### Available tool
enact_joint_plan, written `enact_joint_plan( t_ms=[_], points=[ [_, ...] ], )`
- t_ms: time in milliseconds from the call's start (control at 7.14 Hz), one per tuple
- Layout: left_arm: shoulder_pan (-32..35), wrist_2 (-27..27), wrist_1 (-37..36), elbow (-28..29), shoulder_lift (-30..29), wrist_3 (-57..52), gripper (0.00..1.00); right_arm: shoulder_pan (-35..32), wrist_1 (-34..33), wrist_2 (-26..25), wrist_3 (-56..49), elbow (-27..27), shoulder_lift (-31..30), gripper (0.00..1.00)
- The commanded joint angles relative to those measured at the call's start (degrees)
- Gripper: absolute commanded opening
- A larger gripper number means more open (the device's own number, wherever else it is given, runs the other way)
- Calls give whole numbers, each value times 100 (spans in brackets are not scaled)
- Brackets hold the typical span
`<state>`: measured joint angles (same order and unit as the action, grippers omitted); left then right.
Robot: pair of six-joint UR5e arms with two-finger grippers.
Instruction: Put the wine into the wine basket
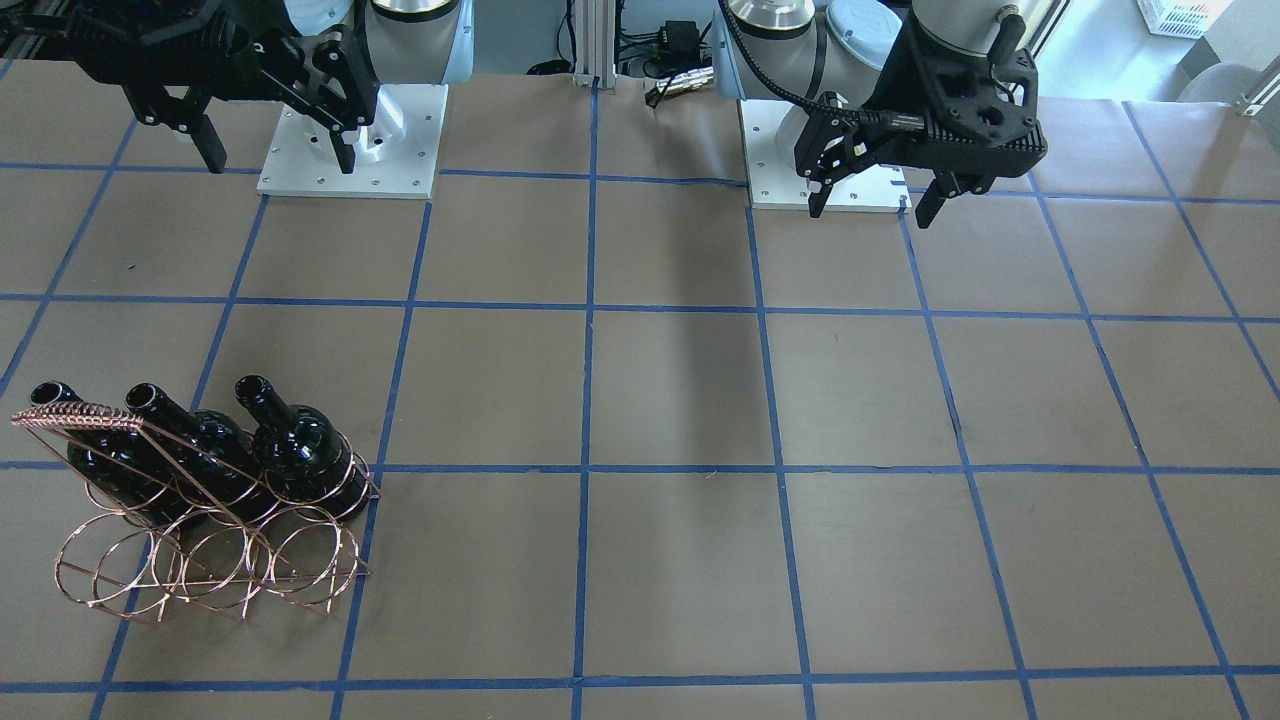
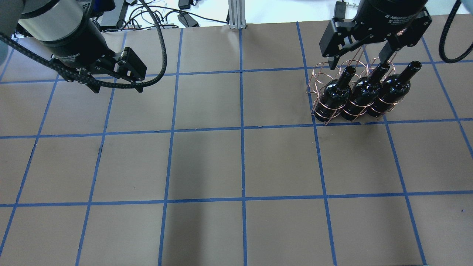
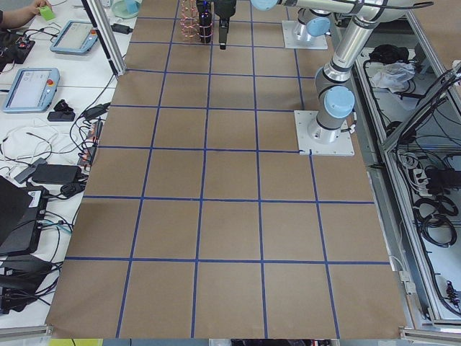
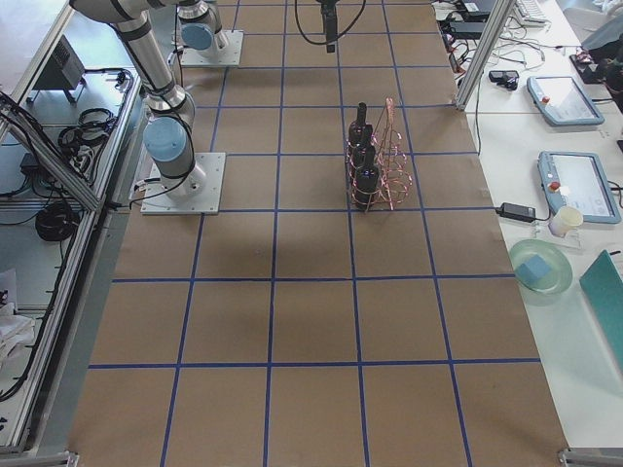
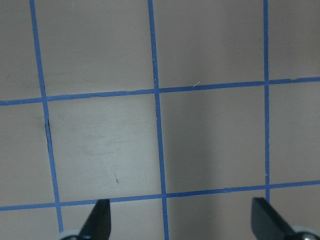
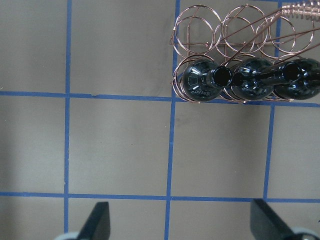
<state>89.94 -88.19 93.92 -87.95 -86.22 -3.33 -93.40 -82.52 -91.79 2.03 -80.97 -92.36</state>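
With the three bottles (image 2: pixel 360 95) already sitting in the wire rack (image 1: pixel 75 413), and the right pincer (image 6: pixel 182 222) and left pincer (image 5: pixel 182 220) both wide open and empty, I'd just lift clear without clipping a neck.

Copper wire wine basket (image 1: pixel 205 565) stands on desk, robot's right side. Three glossy black wine bottles (image 1: pixel 203 450) sit in its robot-side ring row, necks tilted upward, mouths open; exact lean unclear.
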Motion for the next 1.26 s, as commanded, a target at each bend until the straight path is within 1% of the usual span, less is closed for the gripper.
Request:
enact_joint_plan(
  t_ms=[0, 1121],
  points=[
    [6, 21, 3, -3, 0, -10, 100, -11, 60, 134, 769, -59, -28, 100],
    [6, 12, -32, -3, 0, -27, 100, 6, 70, 109, 747, -68, -37, 100]
  ],
)
